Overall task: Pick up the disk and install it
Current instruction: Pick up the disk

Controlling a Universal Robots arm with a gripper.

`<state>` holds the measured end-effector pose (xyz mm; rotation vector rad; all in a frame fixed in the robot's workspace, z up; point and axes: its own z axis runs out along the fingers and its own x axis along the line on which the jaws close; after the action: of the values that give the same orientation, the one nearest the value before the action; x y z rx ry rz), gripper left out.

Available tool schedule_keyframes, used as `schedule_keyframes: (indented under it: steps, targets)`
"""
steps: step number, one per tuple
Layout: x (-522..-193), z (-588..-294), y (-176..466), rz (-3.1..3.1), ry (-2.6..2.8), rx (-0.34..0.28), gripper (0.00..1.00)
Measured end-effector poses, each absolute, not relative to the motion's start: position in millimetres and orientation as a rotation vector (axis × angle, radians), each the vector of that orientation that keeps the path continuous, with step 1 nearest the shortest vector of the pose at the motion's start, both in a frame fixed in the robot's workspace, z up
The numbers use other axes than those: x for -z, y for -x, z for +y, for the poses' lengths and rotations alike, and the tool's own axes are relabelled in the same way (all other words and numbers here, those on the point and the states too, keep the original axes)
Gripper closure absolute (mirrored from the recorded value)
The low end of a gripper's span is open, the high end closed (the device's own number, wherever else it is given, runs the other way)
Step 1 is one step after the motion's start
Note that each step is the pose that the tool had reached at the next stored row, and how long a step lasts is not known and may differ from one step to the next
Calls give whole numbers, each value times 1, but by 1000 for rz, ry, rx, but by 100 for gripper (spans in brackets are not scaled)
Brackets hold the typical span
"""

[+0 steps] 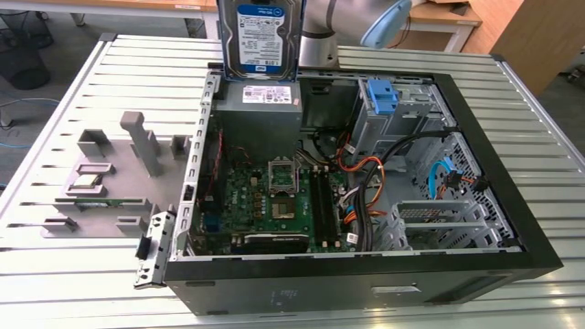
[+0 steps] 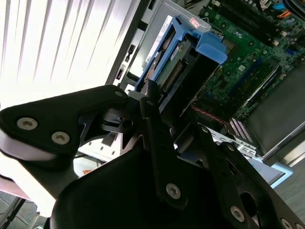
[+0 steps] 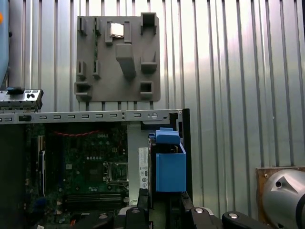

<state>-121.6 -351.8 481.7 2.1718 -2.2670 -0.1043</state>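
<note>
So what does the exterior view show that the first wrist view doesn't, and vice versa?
Exterior view: the disk's label face, upright above the open case's rear; blue bracket in the drive cage; cables. First wrist view: the gripper clamped on the disk's bracket edge. Both: grey fixture plate, motherboard, slatted table.

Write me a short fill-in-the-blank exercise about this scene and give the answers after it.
1. The gripper is ___ on the disk.
2. The disk hangs ___ the open computer case.
3. The disk's bracket is ___ in colour.
Answers: shut; above; blue.
</note>
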Motion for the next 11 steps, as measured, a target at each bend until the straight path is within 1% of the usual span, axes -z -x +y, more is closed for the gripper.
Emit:
schedule_keyframes:
  steps: [11]
  targets:
    - [-482,-352,110,-2267,-2172,104,65]
